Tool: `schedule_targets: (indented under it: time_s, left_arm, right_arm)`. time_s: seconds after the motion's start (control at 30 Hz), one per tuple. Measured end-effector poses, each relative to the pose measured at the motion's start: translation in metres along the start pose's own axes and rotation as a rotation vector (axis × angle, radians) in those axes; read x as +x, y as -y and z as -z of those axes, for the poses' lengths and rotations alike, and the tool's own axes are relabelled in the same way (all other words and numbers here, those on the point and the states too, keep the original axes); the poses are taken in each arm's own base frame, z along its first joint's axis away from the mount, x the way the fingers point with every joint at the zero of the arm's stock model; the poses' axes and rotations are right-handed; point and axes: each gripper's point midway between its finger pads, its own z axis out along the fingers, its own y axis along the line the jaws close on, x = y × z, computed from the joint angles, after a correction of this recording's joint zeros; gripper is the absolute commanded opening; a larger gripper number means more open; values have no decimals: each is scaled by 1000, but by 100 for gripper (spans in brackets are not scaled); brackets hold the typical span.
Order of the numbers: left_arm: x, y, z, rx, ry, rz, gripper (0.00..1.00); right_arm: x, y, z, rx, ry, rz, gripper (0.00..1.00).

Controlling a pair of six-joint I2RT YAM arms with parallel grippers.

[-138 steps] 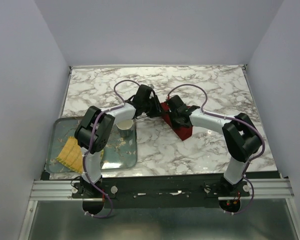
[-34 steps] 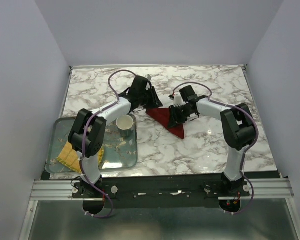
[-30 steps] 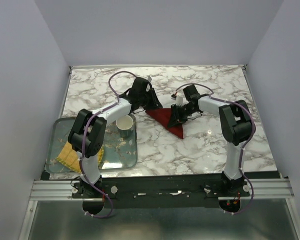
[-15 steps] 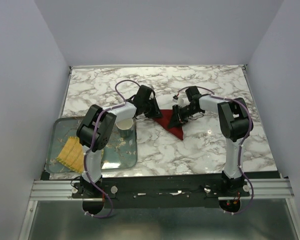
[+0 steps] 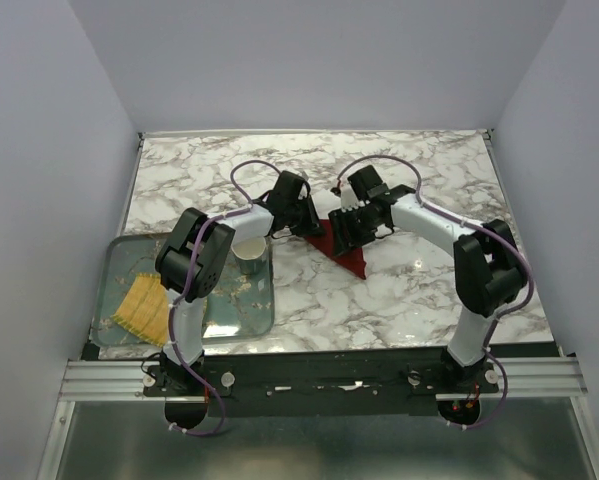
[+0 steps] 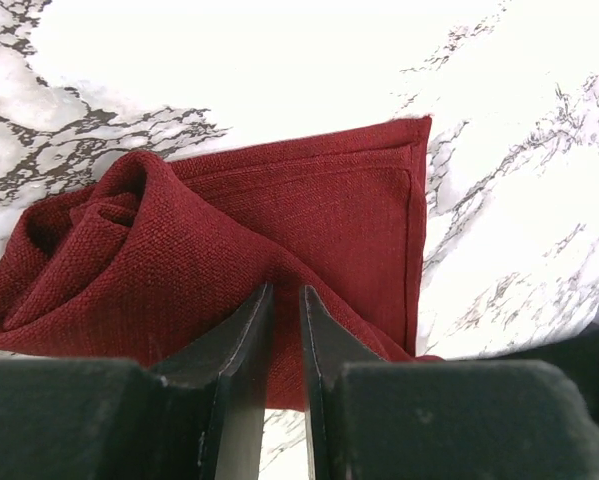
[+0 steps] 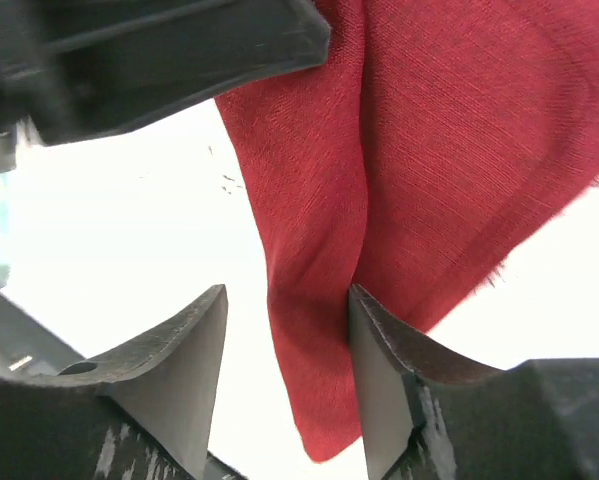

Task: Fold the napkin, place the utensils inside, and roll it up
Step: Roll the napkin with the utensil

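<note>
The dark red napkin lies partly rolled on the marble table, between the two arms. In the left wrist view the napkin shows a rolled end at the left and a flat hemmed corner at the right. My left gripper is shut on a ridge of the cloth; in the top view it sits at the napkin's left end. My right gripper is open, its jaws astride a rolled fold of the napkin, the right finger touching it. It sits beside the left one. No utensils show.
A metal tray stands at the near left with a yellow woven mat on it. A cup stands at the tray's far right corner, close to the left arm. The left gripper's body fills the right wrist view's top left.
Over the last second the left gripper moved down and shut on the napkin. The right arm's elbow swung outward while its gripper stayed at the cloth.
</note>
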Motion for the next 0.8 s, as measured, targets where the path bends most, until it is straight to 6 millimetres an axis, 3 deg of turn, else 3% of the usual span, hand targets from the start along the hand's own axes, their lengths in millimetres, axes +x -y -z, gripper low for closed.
schedule_targets:
  time_s: [0.2,0.37,0.67,0.8]
  left_arm:
    - [0,0,0,0,1,0,25]
    - [0,0,0,0,1,0,25]
    - [0,0,0,0,1,0,25]
    - [-1,-1,0,0,2,1,24]
  right_arm:
    - [-7,-15,16,280,74,178,61]
    - [-8,-7,16,411,84,239,60]
    - [-10,-2,2,444,78,264,48]
    - [-9,-7,-1,437,77,278,49]
